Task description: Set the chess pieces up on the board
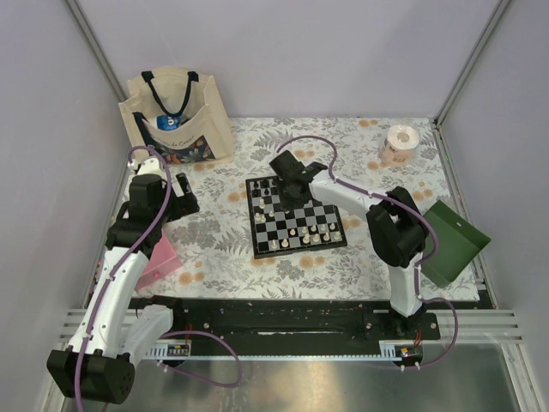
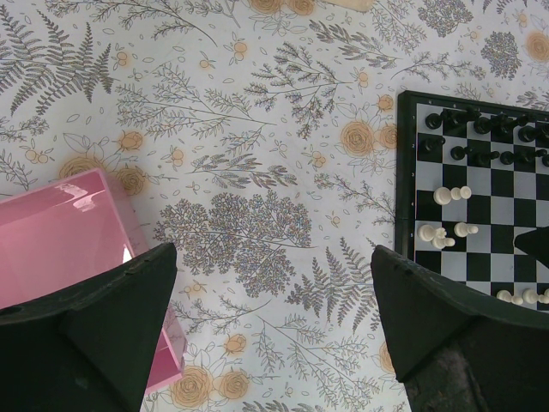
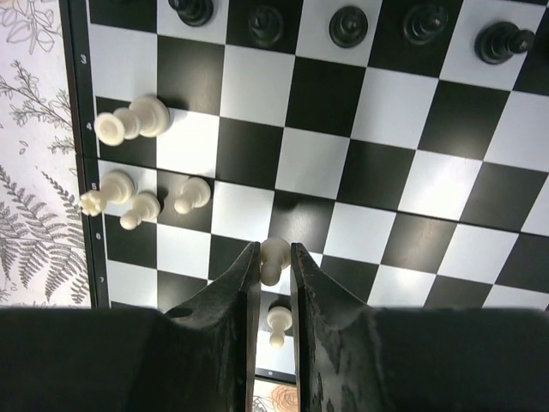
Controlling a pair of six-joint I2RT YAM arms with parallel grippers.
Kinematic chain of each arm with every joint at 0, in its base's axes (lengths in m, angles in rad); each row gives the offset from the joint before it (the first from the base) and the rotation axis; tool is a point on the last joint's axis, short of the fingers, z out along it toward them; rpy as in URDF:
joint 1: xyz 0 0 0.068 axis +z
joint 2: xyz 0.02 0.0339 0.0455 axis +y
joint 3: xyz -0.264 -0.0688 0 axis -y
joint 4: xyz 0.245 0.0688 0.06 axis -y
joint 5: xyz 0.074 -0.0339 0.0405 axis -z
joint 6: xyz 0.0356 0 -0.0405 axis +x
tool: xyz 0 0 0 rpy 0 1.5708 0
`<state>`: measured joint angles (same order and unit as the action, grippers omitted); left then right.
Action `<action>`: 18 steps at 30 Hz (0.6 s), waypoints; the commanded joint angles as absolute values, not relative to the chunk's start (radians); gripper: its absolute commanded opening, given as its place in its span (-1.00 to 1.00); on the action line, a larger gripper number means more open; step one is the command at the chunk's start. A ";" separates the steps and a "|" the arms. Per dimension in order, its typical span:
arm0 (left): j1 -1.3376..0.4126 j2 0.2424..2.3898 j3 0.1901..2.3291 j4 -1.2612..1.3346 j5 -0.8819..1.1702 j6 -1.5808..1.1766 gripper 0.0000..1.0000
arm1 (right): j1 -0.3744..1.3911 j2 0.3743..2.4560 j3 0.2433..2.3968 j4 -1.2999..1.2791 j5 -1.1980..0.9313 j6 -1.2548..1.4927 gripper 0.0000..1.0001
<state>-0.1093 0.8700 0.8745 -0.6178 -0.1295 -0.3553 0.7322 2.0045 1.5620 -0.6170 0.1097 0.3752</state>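
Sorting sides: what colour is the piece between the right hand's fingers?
Cream-white; the piece shows best in the right wrist view.

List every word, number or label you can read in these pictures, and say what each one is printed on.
"3", "4", "5", "6", "7": small row numbers down the black border of the chessboard, seen in the right wrist view.
Script lettering on the front of the tote bag: too small to read.
Blue label inside the bag: too blurred to read.
No other text can be made out.

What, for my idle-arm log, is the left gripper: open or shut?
Open: the left gripper has its fingers wide apart over the tablecloth, holding nothing.
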 commanded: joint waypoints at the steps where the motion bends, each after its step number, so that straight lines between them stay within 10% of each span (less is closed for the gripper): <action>1: -0.103 0.857 0.876 -0.578 -0.118 -0.350 0.98 | 0.758 1.925 1.520 -0.595 0.087 0.394 -0.71; 18: -0.103 0.857 0.876 -0.578 -0.117 -0.348 0.98 | 0.848 1.922 1.467 -0.611 0.094 0.403 -0.73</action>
